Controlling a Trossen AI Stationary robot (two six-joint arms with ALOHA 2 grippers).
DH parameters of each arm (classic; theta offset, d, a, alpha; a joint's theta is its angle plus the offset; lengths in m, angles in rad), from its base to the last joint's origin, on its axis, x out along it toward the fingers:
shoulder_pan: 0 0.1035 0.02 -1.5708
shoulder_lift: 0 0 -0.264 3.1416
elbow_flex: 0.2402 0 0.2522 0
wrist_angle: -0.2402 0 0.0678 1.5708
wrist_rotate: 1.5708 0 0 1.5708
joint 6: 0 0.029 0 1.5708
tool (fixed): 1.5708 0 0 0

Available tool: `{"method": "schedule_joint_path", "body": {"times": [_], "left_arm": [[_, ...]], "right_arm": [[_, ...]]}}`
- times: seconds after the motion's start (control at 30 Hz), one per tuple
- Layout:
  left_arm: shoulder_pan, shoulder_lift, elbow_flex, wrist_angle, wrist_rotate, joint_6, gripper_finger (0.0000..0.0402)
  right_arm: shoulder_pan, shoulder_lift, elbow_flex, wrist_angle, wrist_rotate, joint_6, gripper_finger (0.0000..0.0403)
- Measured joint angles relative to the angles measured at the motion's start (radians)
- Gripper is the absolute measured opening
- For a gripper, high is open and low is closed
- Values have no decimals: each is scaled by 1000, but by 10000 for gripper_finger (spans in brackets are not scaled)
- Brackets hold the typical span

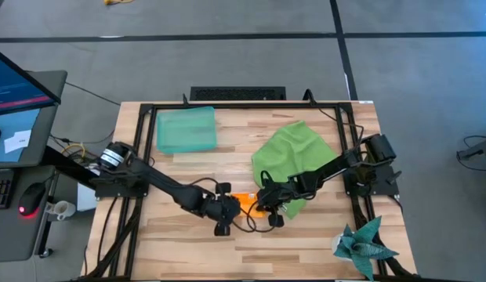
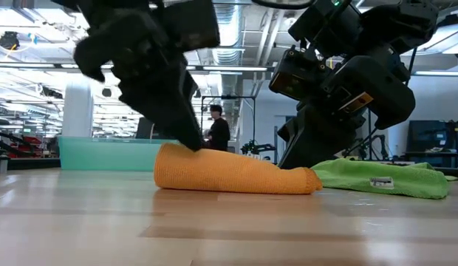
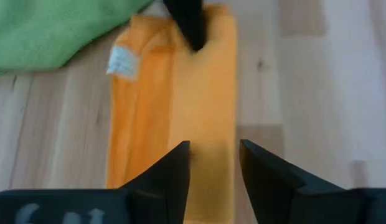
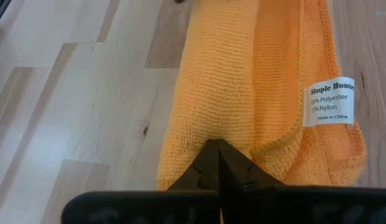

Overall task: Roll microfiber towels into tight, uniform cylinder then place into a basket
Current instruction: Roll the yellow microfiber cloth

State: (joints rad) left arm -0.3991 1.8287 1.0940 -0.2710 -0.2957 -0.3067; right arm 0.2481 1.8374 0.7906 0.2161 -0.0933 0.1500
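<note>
The orange towel (image 1: 247, 202) lies rolled into a short cylinder (image 2: 229, 171) on the wooden table, near the middle. Its white label (image 4: 330, 102) is at the loose edge. My left gripper (image 1: 224, 210) is open over the roll's left end (image 3: 215, 155). My right gripper (image 1: 266, 208) is shut at the roll's right end (image 4: 218, 149). The green towel (image 1: 294, 160) lies spread flat to the far right of the roll, partly under my right arm. The teal basket (image 1: 184, 129) stands at the far left. My left gripper has its open fingers (image 3: 174, 171) on top of the roll near its left end (image 2: 190, 148). They slant down from the table's left and point along the roll. The roll lies flat on the table. My right gripper presses its shut fingertips (image 4: 218, 155) onto the roll's top near its right end (image 4: 221, 127). It slants down from the table's right and points along the roll. The roll stays on the table.
A spiky teal star-shaped object (image 1: 364, 243) sits at the near right corner. A black frame (image 1: 149, 110) runs around the table. A desk with a monitor (image 1: 19, 86) stands beyond the left edge. A person (image 2: 216, 129) stands far back in the room.
</note>
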Motion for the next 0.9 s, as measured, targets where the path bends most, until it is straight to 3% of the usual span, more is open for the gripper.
{"method": "schedule_joint_path", "body": {"times": [0.37,0.73,0.9], "left_arm": [[7,26,0,-26,9,5,195],[8,85,3,-44,53,-109,196],[9,84,3,-56,70,-138,156]], "right_arm": [[0,0,0,-1,-7,0,10],[-2,-4,0,0,-12,33,18],[-2,-5,1,-4,-11,48,29]]}}
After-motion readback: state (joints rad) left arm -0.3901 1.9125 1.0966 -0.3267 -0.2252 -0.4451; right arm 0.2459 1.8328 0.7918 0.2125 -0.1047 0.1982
